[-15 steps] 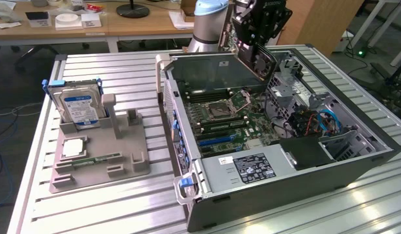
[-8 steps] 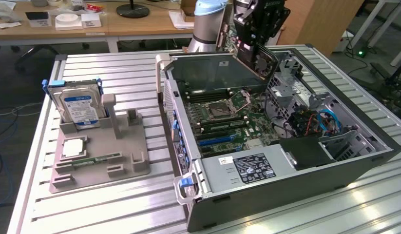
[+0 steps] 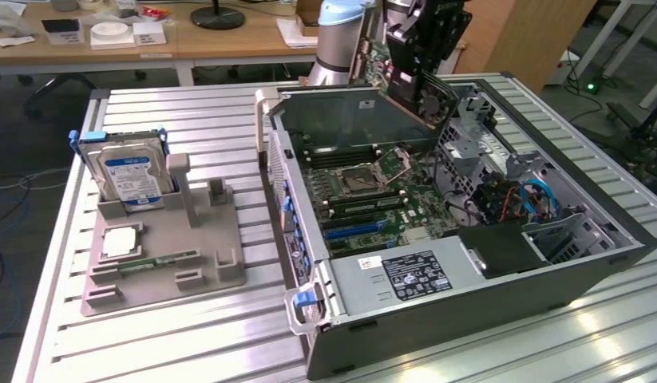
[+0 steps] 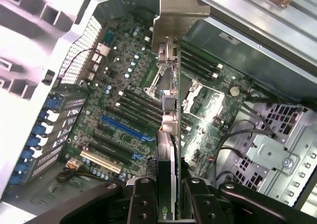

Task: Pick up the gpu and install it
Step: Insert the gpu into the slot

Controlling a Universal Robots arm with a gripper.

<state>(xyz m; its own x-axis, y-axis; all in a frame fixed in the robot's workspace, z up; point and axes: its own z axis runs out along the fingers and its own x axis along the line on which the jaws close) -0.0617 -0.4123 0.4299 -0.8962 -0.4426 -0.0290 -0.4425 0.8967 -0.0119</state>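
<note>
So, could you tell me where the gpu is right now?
The gpu is clamped in the gripper, up near the top middle of the exterior view, above the open computer case and its motherboard.

hard drive label, power-supply label, unreadable

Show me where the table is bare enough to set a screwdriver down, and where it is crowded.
Bare table slats: beyond the hard drive, at the near edge before the grey holder, and beside the computer case at the exterior view's lower right. Crowded: the strip between holder and case, and inside the case, where the gripper holds the gpu.
</note>
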